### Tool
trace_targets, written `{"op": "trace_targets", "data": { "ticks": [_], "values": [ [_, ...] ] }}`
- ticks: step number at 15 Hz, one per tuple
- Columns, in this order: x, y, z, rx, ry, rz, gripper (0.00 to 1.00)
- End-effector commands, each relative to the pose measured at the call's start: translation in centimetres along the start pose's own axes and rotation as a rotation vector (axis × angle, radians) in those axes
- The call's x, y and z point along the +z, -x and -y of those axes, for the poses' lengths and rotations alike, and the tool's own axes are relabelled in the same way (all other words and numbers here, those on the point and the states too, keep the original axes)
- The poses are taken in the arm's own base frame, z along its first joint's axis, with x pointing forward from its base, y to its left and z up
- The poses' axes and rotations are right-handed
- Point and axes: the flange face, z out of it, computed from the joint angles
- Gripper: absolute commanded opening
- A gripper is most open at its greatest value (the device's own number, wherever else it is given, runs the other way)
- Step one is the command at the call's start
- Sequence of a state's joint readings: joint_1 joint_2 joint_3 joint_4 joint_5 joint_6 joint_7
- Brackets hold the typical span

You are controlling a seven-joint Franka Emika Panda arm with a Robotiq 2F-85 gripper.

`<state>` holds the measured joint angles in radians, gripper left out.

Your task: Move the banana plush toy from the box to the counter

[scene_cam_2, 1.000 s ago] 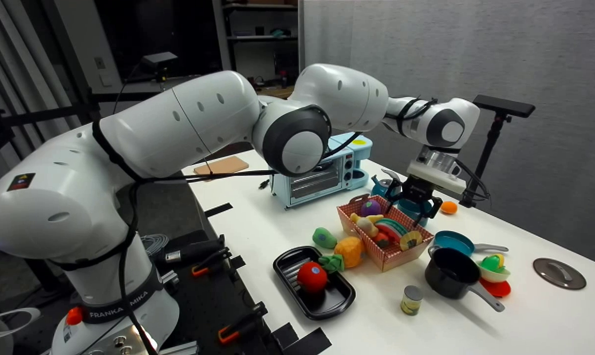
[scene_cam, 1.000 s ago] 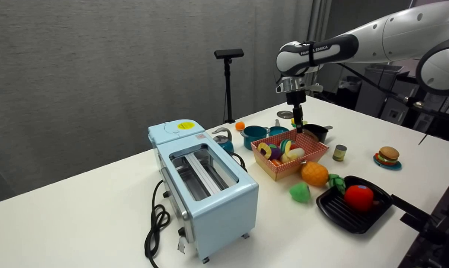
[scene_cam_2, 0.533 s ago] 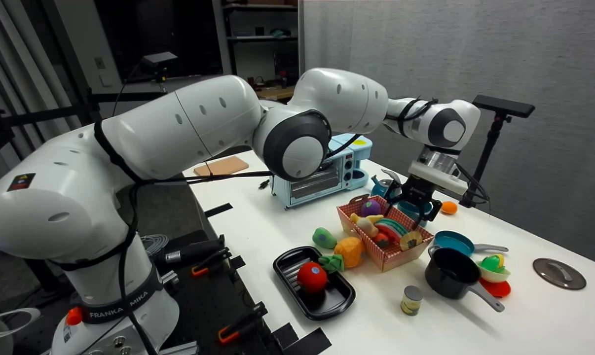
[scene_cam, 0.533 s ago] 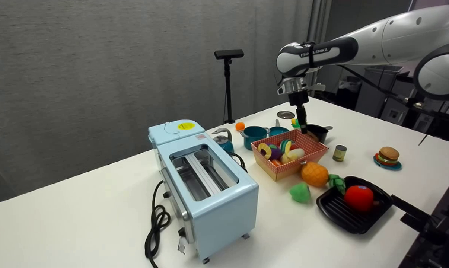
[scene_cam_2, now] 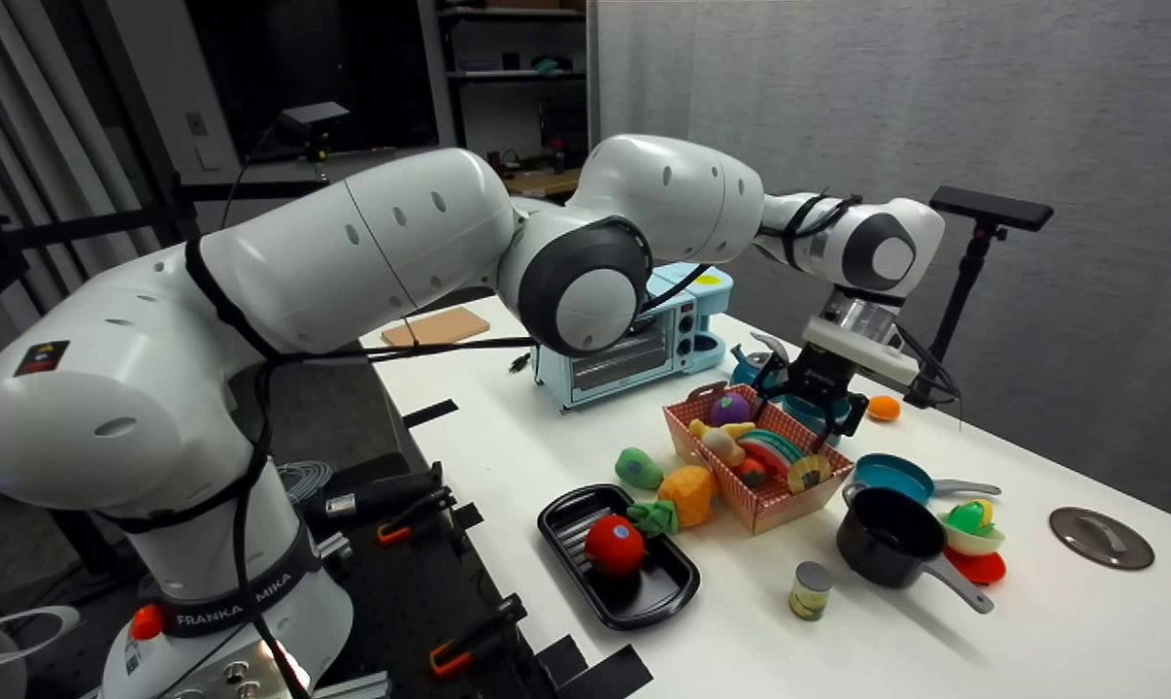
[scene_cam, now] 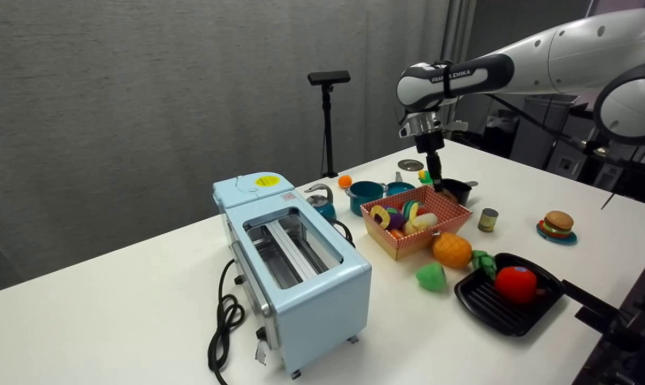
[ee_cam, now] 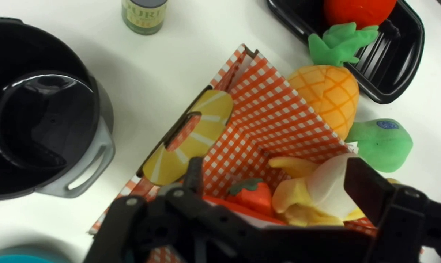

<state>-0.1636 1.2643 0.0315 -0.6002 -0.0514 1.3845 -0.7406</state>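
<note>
Shifted fingers point(ee_cam: 366, 188), plainly parted in wrist view

Wrist view above box point(ee_cam: 268, 113), exterior views farther

A glossy white and dark-grey robot arm point(scene_cam_2: 450, 214), built of rounded, jointed links, stands on its white, column-shaped base point(scene_cam_2: 226, 553) just outside one edge of the large, flat, white counter point(scene_cam_2: 1081, 641). Bent at the bulky, round elbow point(scene_cam_2: 597, 303), it reaches over toward the opposite edge. There the rounded white wrist point(scene_cam_2: 867, 243) carries a black two-fingered gripper point(ee_cam: 274, 179), pointing down above the counter, well apart from the corners. Its fingers point(ee_cam: 195, 175) are spread wide.
</note>
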Motion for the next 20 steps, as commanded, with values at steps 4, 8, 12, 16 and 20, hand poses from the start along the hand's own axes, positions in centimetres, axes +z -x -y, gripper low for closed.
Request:
{"op": "trace_targets", "data": {
  "ticks": [4, 8, 12, 16, 20],
  "values": [
    [0.5, -2.1, 1.8, -0.019, 0.016, 0.005, 0.92],
    [1.3, -3.6, 3.1, -0.054, 0.031, 0.03, 0.84],
    [3.0, -4.7, 3.8, -0.06, 0.029, 0.052, 0.86],
    [4.4, -4.5, 3.0, -0.055, 0.011, 0.069, 0.84],
    [5.3, -3.9, 2.1, -0.04, 0.015, 0.095, 0.92]
  ]
}}
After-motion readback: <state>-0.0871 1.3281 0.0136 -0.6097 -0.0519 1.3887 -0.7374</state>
